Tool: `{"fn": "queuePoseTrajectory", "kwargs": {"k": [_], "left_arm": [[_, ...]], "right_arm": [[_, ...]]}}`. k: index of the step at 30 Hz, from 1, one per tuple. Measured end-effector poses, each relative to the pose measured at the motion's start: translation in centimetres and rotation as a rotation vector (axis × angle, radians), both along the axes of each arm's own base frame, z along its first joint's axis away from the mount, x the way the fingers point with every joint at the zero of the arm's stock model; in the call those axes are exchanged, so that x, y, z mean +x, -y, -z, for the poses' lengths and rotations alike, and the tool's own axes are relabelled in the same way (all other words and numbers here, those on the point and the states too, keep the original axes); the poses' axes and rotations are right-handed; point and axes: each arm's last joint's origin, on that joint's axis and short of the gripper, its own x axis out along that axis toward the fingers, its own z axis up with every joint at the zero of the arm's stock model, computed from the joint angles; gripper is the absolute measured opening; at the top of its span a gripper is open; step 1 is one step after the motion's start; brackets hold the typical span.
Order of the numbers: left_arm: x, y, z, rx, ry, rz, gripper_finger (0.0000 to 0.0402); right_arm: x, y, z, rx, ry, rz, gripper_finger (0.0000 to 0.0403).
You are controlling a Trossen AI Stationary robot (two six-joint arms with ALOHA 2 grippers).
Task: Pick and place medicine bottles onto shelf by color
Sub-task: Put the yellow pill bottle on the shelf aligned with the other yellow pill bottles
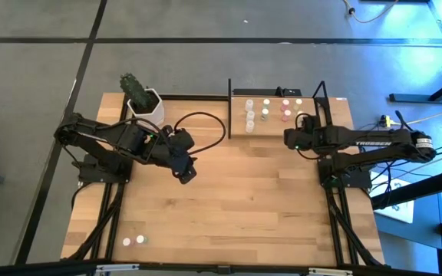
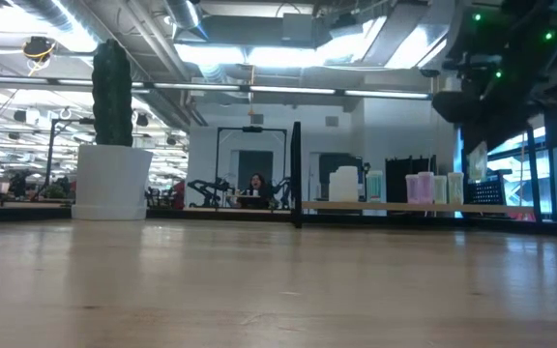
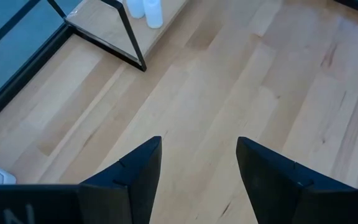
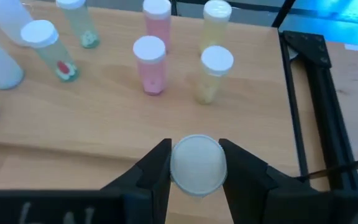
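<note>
The shelf point(image 1: 276, 129) stands at the table's far right, a light board with black uprights. On it stand several medicine bottles: pink point(image 4: 149, 64), yellowish point(image 4: 213, 73), greenish point(image 4: 48, 51) and white point(image 1: 249, 117). My right gripper point(image 4: 196, 144) hovers over the shelf's near right part point(image 1: 296, 139), shut on one more bottle point(image 4: 196, 163). My left gripper point(image 1: 186, 172) hangs open over bare table near the middle point(image 3: 197, 143). Two bottles point(image 1: 133, 241) stand at the near left edge. My right gripper pinches a bottle between its two fingers at the top, on the sides of its whitish round cap point(image 4: 178, 165). The fingers slant down toward the shelf from its near side. The cap faces the camera and hides the body; whether the bottle's foot stands on the board cannot be told.
A white pot with a green plant point(image 1: 144, 103) stands at the far left beside the shelf. Black uprights point(image 4: 319, 93) frame the shelf's right end. Open wooden tabletop point(image 1: 244, 207) lies between the arms.
</note>
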Motion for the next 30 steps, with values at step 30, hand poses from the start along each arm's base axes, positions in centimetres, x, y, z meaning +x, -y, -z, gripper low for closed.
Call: {"fn": "queuePoseTrajectory", "kwargs": {"k": [30], "left_arm": [[0.1, 0.0, -0.1, -0.006, 0.013, -0.002, 0.0202]], "right_arm": [[-0.6, 0.9, 2.9, -0.072, 0.003, 0.072, 0.0124]]}}
